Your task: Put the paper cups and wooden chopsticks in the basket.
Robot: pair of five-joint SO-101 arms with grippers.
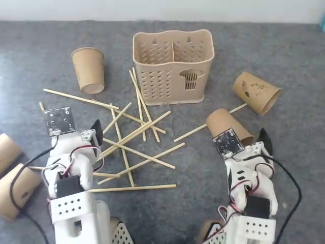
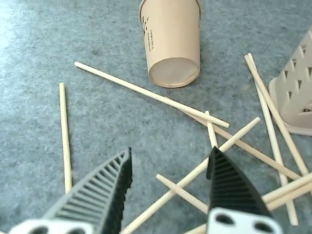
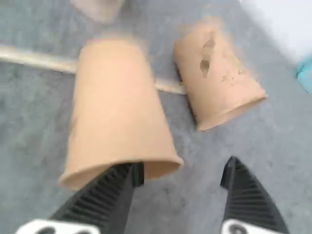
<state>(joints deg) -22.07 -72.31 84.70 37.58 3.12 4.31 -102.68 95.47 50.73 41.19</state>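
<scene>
Lying on its side, the paper cup (image 3: 117,112) sits just ahead of the right gripper (image 3: 184,168). Its mouth faces the wide-apart jaws and its long axis runs straight away. The left gripper (image 2: 170,153) is gaping too, with a chopstick (image 2: 190,175) slanting across between its jaws.

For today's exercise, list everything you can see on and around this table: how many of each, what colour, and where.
basket: one, beige plastic, far middle of the table.
paper cups: at least five, tan; one left of the basket, two on their sides to its right, two at the left edge.
wooden chopsticks: about a dozen, pale, scattered crisscross in front of the basket.
table: one, grey surface.
arms: two, white, at the near edge.
left gripper: black jaws open, above chopsticks.
right gripper: black jaws open, at the nearer right-hand cup.
</scene>
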